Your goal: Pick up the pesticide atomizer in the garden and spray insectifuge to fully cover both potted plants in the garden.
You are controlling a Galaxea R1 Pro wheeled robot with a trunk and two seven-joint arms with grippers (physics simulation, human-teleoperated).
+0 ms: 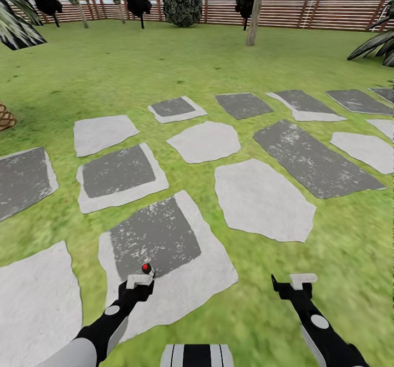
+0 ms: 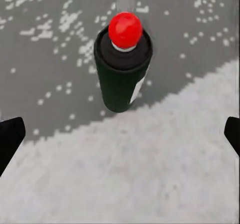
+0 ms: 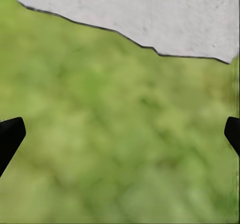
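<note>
Step in hand, judged: grasp not yet made. Left claw, lower left of the head frame, is released, jaws spread wide at the wrist frame's edges. Advise descending centred, closing on the body below the cap. Small dark green cylindrical pesticide atomizer, red round knob, white label strip, stands upright on the grey-and-white stepping stone. Right claw, lower right, released over the lawn.

Black arms w/ grey discs, white wrist blocks, black fingers
</note>
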